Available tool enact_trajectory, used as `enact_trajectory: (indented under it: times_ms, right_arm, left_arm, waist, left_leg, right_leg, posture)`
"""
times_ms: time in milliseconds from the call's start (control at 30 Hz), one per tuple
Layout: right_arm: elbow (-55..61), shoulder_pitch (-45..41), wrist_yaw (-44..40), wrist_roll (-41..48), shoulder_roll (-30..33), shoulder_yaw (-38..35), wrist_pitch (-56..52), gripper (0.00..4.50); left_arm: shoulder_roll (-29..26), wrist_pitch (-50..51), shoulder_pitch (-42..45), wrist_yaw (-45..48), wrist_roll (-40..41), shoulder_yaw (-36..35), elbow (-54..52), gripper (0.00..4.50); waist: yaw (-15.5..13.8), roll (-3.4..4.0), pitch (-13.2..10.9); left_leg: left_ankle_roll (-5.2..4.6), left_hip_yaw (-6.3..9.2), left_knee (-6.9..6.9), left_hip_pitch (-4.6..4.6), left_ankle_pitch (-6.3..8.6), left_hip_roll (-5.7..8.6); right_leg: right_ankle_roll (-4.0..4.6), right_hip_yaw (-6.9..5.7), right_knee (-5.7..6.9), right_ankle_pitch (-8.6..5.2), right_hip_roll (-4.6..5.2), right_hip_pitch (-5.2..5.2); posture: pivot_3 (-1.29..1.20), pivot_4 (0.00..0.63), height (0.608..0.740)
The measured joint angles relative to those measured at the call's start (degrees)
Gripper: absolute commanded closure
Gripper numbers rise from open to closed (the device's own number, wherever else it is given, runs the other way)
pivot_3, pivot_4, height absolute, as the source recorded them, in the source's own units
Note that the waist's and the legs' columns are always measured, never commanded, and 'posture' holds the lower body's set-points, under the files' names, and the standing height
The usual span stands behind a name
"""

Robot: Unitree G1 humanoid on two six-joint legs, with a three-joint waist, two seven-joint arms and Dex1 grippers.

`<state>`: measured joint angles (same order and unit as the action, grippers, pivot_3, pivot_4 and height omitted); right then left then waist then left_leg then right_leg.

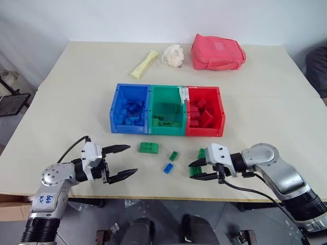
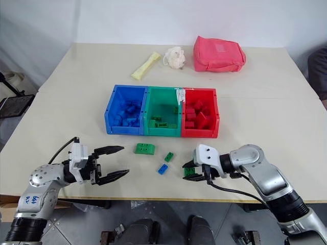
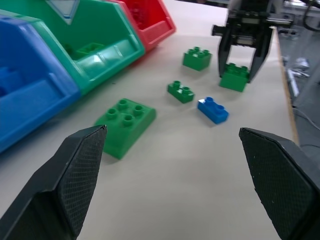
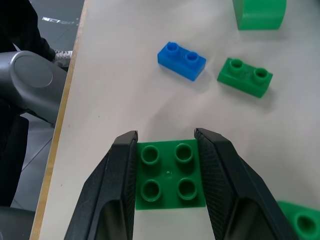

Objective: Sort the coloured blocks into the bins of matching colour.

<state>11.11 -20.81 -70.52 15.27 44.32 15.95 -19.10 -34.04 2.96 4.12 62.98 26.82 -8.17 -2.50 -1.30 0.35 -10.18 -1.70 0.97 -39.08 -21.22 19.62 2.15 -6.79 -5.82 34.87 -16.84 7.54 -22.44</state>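
Observation:
Three joined bins stand mid-table: blue [image 1: 125,126], green [image 1: 166,128] and red [image 1: 204,130], each holding blocks of its own colour. In front of them lie a longer green block [image 1: 148,147], a tiny green block [image 1: 174,155], a tiny blue block [image 1: 168,168] and a square green block [image 1: 202,152]. My right gripper [image 1: 196,171] is shut on another square green block [image 4: 170,175], which rests on the table near the front edge; its fingers press both sides. My left gripper [image 1: 125,161] hovers open and holds nothing, left of the longer green block.
At the back of the table lie a pink-red pouch [image 1: 217,51], a white fluffy ball [image 1: 173,55] and a pale yellow wrapper [image 1: 144,63]. The table's front edge [image 1: 168,196] runs just below both grippers.

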Motion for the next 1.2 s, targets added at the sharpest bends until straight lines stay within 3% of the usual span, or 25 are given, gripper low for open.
enact_trajectory:
  times_ms: [233,433,567,733,900,1200]
  right_arm:
    - [0.12,-4.66,2.1,2.43,-3.36,-2.49,-3.09,3.13]
    - [-6.9,-22.64,9.86,5.62,-14.97,-6.2,-7.28,3.13]
    - [-16.96,-28.84,13.04,4.14,-20.47,-6.7,-5.5,3.13]
    - [-31.83,-35.02,14.97,-1.24,-26.03,-4.94,2.05,1.55]
    - [-36.05,-35.1,14.47,-3.12,-26.61,-4.97,5.8,0.02]
    - [-26.65,-30.25,7.99,-0.83,-21.47,-5.61,4.32,0.02]
  left_arm:
    - [1.33,2.21,0.04,-7.37,0.0,-2.15,-2.54,0.0]
    - [4.14,5.87,2.52,-17.55,0.38,-4.74,-8.31,0.0]
    - [5.52,6.86,2.76,-20.96,0.39,-5.13,-8.36,0.0]
    - [7.63,6.91,4.68,-23.43,0.36,-4.96,-8.19,0.0]
    - [7.68,6.94,6.16,-23.09,0.36,-4.67,-7.76,0.0]
    - [4.53,9.28,7.2,-16.69,1.38,-3.3,-5.84,0.0]
  waist:
    - [0.08,0.0,0.0]
    - [1.15,-0.01,-0.06]
    - [1.33,-0.01,-0.06]
    - [1.55,-0.01,-0.06]
    - [1.61,-0.01,-0.06]
    - [1.4,-0.01,-0.06]
  left_leg:
    - [0.01,-0.01,0.0,0.0,0.01,-0.01]
    - [0.12,0.05,0.01,0.03,-0.03,-0.03]
    - [0.09,0.07,0.02,0.0,-0.02,0.08]
    - [0.06,0.06,0.01,0.0,-0.03,0.12]
    - [0.06,0.05,0.01,0.0,-0.02,0.16]
    - [0.07,0.08,0.01,-0.01,-0.02,0.12]
  right_leg:
    - [0.0,0.02,0.02,0.0,0.0,-0.03]
    - [0.0,0.0,0.22,0.0,-0.04,-0.08]
    - [0.0,-0.04,0.27,0.0,-0.09,-0.12]
    - [0.0,-0.05,0.41,0.0,-0.19,-0.18]
    - [0.0,-0.03,0.49,0.0,-0.18,-0.21]
    - [0.0,-0.04,0.5,0.0,-0.13,-0.22]
  posture:
    - [0.0,0.15,0.74]
    - [0.0,0.15,0.74]
    - [0.0,0.15,0.74]
    - [0.0,0.15,0.74]
    - [0.0,0.15,0.74]
    - [0.0,0.15,0.74]
